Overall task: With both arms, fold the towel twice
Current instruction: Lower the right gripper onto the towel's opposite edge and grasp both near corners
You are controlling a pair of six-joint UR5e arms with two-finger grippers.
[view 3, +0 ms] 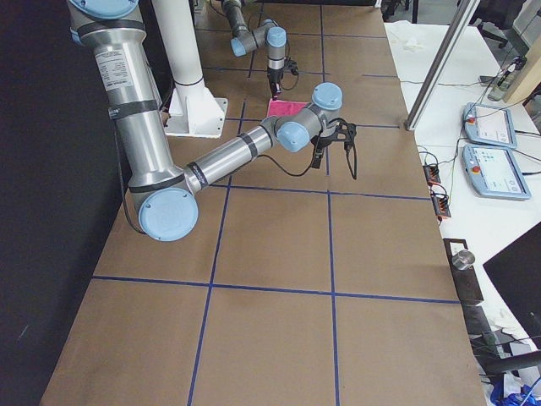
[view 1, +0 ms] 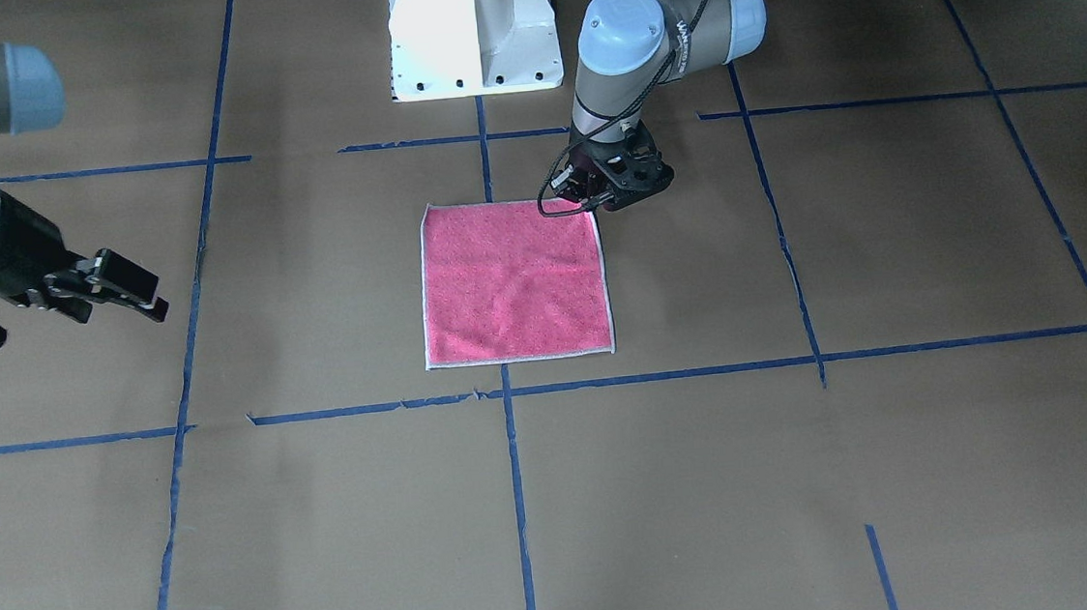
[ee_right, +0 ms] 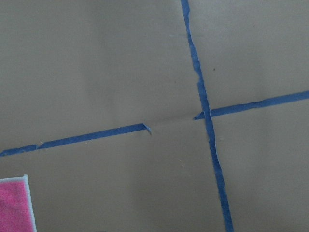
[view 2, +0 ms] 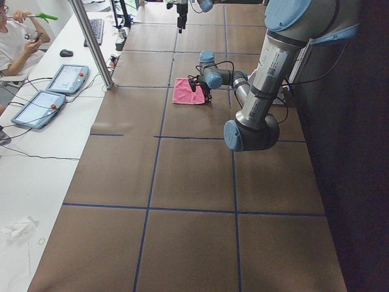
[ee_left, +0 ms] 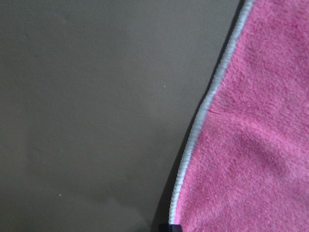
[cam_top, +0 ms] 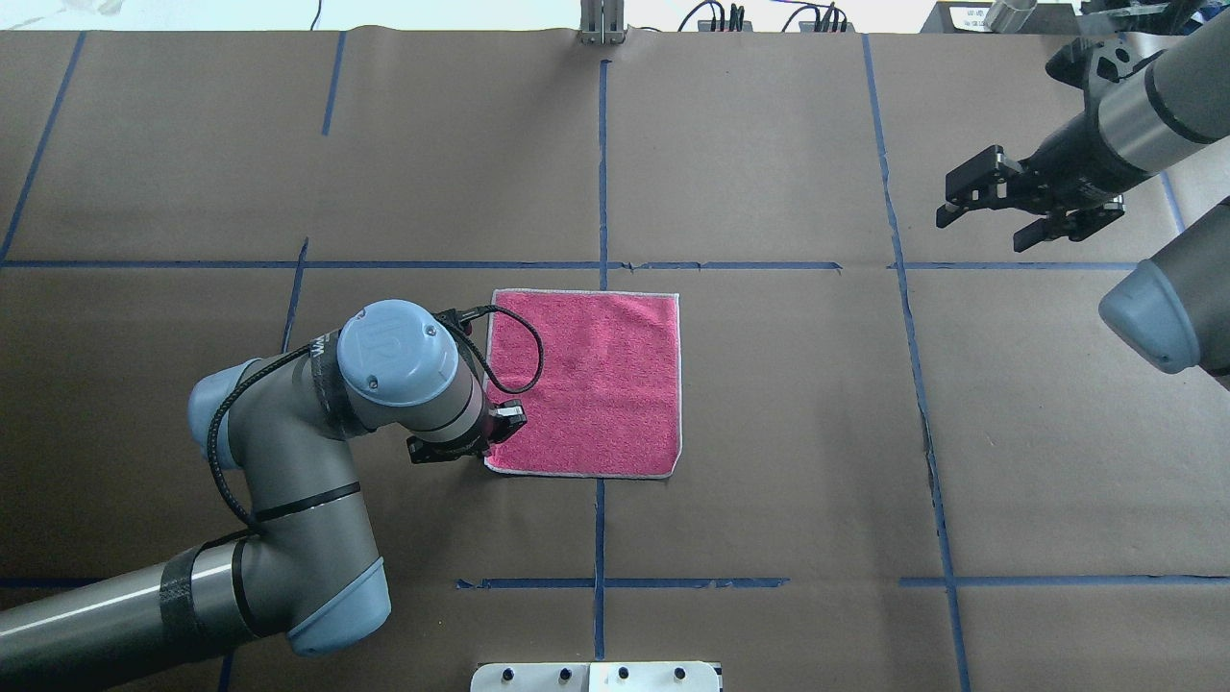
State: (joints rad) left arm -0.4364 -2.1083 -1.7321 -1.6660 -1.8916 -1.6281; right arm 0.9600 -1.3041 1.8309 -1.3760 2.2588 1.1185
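Observation:
The towel (cam_top: 596,384) lies flat on the brown table, pink face up, with pale edging all round. It also shows in the front view (view 1: 513,283), the left wrist view (ee_left: 260,145) and, as one corner, the right wrist view (ee_right: 14,205). My left gripper (cam_top: 492,434) points down at the towel's near-left corner, low over the edge, and its jaws look open. In the front view it (view 1: 598,199) sits at that same corner. My right gripper (cam_top: 990,216) is open and empty, held above the table far to the right of the towel.
Blue tape lines (cam_top: 601,173) divide the brown paper table cover. The white pedestal base (view 1: 473,29) stands behind the towel on the robot's side. A side desk with tablets (view 2: 64,79) and a seated person (view 2: 15,42) lies beyond the table's far edge.

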